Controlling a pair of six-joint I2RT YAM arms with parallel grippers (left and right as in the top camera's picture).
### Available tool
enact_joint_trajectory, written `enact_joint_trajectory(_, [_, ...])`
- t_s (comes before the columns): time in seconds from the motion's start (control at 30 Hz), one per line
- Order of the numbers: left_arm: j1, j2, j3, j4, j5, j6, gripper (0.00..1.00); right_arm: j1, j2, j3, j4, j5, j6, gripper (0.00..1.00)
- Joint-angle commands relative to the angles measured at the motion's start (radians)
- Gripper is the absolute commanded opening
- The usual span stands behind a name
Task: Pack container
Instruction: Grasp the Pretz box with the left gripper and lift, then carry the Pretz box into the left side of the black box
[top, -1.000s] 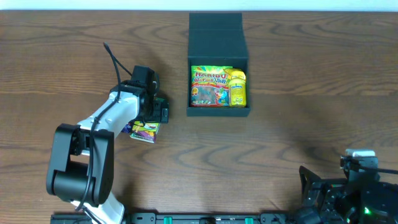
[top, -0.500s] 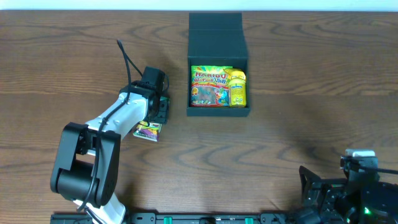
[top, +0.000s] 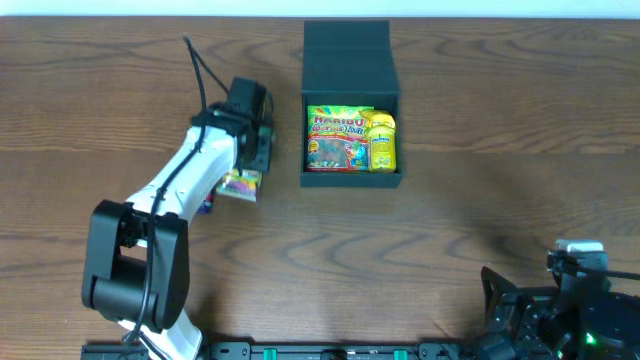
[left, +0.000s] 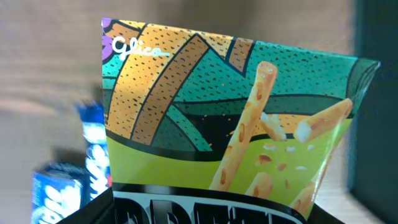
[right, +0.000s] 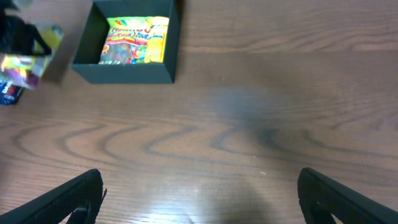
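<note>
The black container (top: 351, 178) stands open at the table's back middle, its lid (top: 346, 55) folded back. Inside lie a Haribo bag (top: 337, 138) and a yellow packet (top: 381, 140). My left gripper (top: 256, 163) is shut on a green and yellow Pretz snack box (top: 240, 184) and holds it above the table, just left of the container. The box fills the left wrist view (left: 236, 124), with the left gripper's fingers (left: 211, 216) at its lower edge. My right gripper (top: 555, 310) is open and empty at the front right, with only bare table between its fingers (right: 199, 205).
A blue snack packet (top: 206, 205) lies on the table under the left arm; it also shows in the left wrist view (left: 68, 180). The container shows in the right wrist view (right: 124, 71), far from the right gripper.
My left gripper has lifted the Pretz box and carried it toward the back, closer to the container's left side. The right arm has not moved.
</note>
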Motion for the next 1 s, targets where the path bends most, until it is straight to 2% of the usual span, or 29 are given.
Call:
enact_joint_trajectory(0.0, [-0.020,0.007,0.091,-0.016,0.008,-0.009,0.59,0.006,0.000,0.006,-0.001,0.007,0.010,0.99])
enact_joint_trajectory(0.2, [-0.094,0.007,0.181,0.034,0.070,-0.036,0.57,0.006,0.000,0.006,-0.001,0.008,0.010,0.99])
enact_joint_trajectory(0.33, [-0.162,0.008,0.193,0.132,0.083,-0.082,0.50,0.006,0.000,0.006,-0.001,0.008,0.010,0.99])
enact_joint_trajectory(0.5, [-0.220,0.056,0.232,0.197,0.129,-0.155,0.48,0.006,0.000,0.006,-0.001,0.008,0.010,0.99])
enact_joint_trajectory(0.6, [-0.243,0.127,0.306,0.168,0.142,-0.179,0.48,0.006,0.000,0.006,-0.001,0.007,0.010,0.99])
enact_joint_trajectory(0.77, [-0.274,0.251,0.470,0.027,0.138,-0.214,0.52,0.006,0.000,0.006,-0.001,0.007,0.010,0.99])
enact_joint_trajectory(0.97, [-0.277,0.286,0.497,-0.060,0.127,-0.279,0.52,0.006,0.000,0.006,-0.001,0.007,0.010,0.99])
